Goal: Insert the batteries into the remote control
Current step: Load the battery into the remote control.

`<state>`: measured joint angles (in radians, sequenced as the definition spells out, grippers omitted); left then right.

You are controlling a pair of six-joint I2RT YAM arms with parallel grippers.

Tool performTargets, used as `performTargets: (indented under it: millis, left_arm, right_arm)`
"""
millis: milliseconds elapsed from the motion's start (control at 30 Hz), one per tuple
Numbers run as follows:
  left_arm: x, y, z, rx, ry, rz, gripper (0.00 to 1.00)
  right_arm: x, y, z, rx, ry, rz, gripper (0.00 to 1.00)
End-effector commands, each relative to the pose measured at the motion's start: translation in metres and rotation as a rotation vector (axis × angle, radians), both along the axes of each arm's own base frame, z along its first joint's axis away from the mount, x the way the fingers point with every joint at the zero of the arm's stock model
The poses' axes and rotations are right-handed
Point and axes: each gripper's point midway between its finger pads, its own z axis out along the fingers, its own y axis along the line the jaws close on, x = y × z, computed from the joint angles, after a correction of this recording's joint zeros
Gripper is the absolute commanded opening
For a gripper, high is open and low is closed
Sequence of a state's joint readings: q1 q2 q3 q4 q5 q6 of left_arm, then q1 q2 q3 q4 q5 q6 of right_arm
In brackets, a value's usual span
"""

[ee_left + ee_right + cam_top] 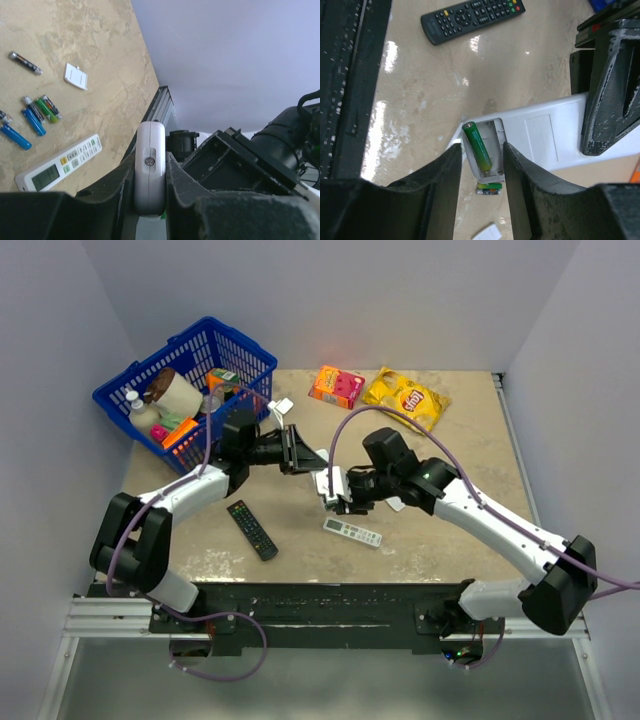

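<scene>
My left gripper (150,159) is shut on the short white remote control (150,145) and holds it on edge above the table. In the right wrist view its plain back (545,135) faces the camera, with the battery bay open. A green battery (481,146) lies slanted in the bay. My right gripper (482,170) is open, its fingers either side of the bay and not touching the battery. Loose batteries lie on the table: blue (32,121), green (47,109) and dark (25,63). In the top view the two grippers meet mid-table around the remote (326,483).
A slim white remote (352,532) and a long black remote (252,529) lie near the front. A small white cover (76,76) lies by the batteries. A blue basket (250,345) of groceries stands back left. An orange box (337,386) and a yellow bag (406,398) lie at the back.
</scene>
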<state>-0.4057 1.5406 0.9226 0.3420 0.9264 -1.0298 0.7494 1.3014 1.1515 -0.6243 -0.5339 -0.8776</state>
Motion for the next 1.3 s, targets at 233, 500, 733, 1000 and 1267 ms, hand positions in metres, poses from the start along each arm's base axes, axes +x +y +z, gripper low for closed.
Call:
performTargets:
  millis: [233, 500, 733, 1000, 1267]
  left_arm:
    - [-0.022, -0.004, 0.0, -0.035, 0.054, -0.102, 0.0]
    - [-0.016, 0.0, -0.004, -0.027, 0.064, -0.063, 0.0]
    - [-0.01, 0.002, 0.003, -0.03, 0.045, -0.01, 0.0]
    - [-0.004, 0.008, 0.01, -0.034, 0.023, 0.085, 0.0]
    - [0.004, 0.014, 0.026, -0.089, 0.004, 0.196, 0.0]
  right_arm:
    - [0.026, 0.003, 0.041, 0.096, -0.169, -0.04, 0.45]
    - [0.019, 0.001, 0.074, 0.172, -0.168, -0.057, 0.48]
    - [0.034, -0.005, 0.132, 0.421, -0.021, -0.404, 0.62]
    - [0.041, -0.026, 0.139, 0.6, 0.259, -0.797, 0.98]
    - [0.029, -0.02, 0.114, 0.624, 0.519, -0.916, 0.98]
